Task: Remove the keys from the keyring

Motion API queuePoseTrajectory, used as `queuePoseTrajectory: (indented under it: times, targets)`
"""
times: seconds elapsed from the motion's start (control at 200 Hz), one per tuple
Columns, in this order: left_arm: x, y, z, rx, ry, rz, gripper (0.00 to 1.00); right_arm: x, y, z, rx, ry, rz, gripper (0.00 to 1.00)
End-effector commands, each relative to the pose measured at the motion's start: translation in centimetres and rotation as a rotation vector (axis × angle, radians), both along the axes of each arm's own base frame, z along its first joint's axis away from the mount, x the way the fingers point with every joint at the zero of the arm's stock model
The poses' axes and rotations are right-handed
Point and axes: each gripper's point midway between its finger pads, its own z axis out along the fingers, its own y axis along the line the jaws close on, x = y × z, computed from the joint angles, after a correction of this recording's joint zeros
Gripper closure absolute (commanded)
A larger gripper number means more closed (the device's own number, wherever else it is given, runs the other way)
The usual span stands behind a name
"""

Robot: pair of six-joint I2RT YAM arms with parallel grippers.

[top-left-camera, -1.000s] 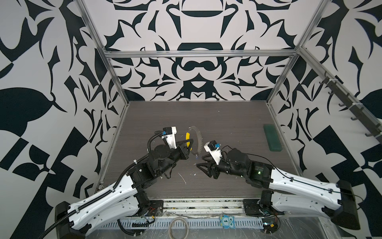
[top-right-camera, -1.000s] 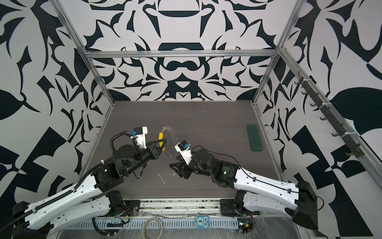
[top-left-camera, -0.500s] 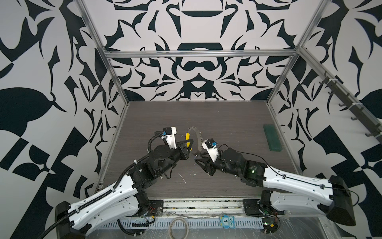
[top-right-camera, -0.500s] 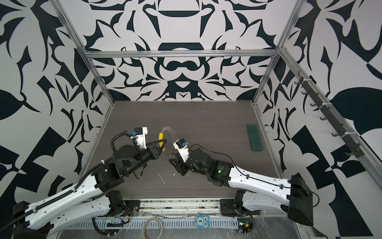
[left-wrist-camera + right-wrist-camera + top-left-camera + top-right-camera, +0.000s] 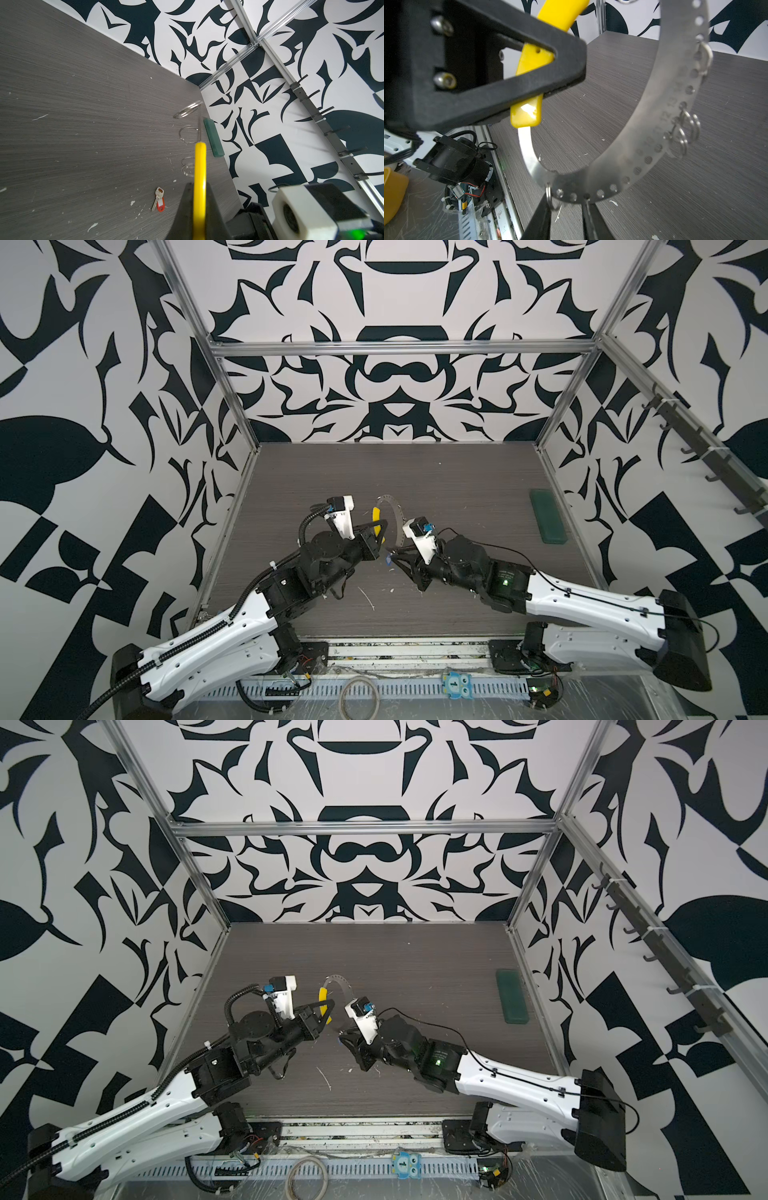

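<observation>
Above the middle of the dark table [image 5: 436,481], in both top views, the left gripper [image 5: 380,534] holds the keyring [image 5: 395,510] up in the air, with its jaws closed on the yellow part [image 5: 376,516]. The grey band of the loop curves over toward the right gripper [image 5: 393,559], which meets its low end. A small blue tag [image 5: 388,561] shows at the tip of this gripper, but it is too small to say if it is pinched. A green block [image 5: 547,516] lies well apart, near the right wall.

In the left wrist view the yellow part runs straight out from between the closed jaws. Several small rings [image 5: 188,112] hang from the band beyond it. A red key tag [image 5: 160,204] with a metal key lies alone on the table, apart from the loop.

In the right wrist view the band, full of holes, arcs in front of the camera. The two black fingers [image 5: 542,216] of the right gripper stand a little apart, one on each side of the band's lowest stretch. One of the small rings hangs just beside one finger. Whether the fingers grip anything I cannot tell.
</observation>
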Motion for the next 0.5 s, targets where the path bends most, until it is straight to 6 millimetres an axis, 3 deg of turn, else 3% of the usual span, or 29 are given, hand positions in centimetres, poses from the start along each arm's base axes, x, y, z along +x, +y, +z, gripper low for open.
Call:
queuePoseTrajectory:
  times: [0.0,0.495]
  targets:
    - [0.0,0.2,-0.6,-0.013,0.011,0.009,1.0,0.1,1.0,4.7,0.116,-0.068,0.021,0.74]
    - [0.0,0.4,-1.0,-0.007,0.016,0.017,1.0,-0.1,1.2,5.6,0.139,-0.075,0.036,0.79]
